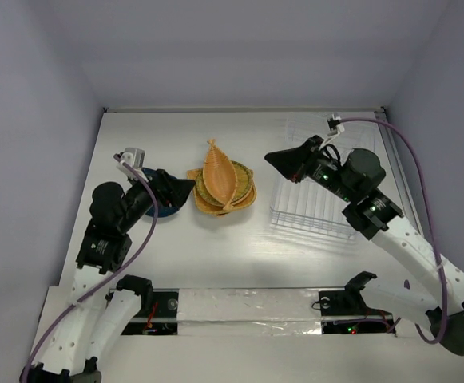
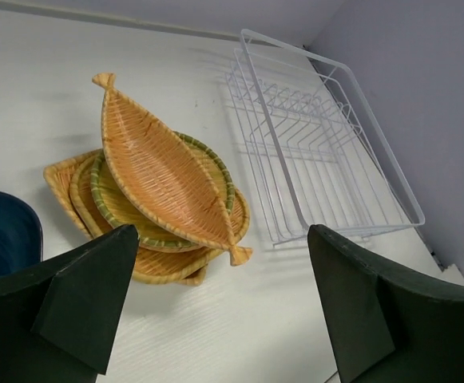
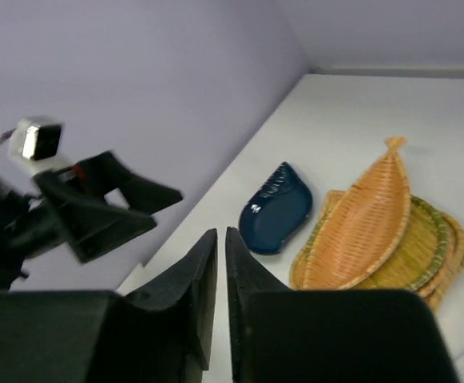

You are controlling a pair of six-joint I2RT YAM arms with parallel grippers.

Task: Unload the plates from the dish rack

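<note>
Standing wide open, left gripper, empty; right gripper nearly closed, empty

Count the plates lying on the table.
5: the blue dish at left, beside it four woven plates stacked, the leaf-shaped plate on top; more may hide underneath.

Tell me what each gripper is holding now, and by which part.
Nothing: the left gripper is open and empty, and the right gripper is shut on nothing.
</note>
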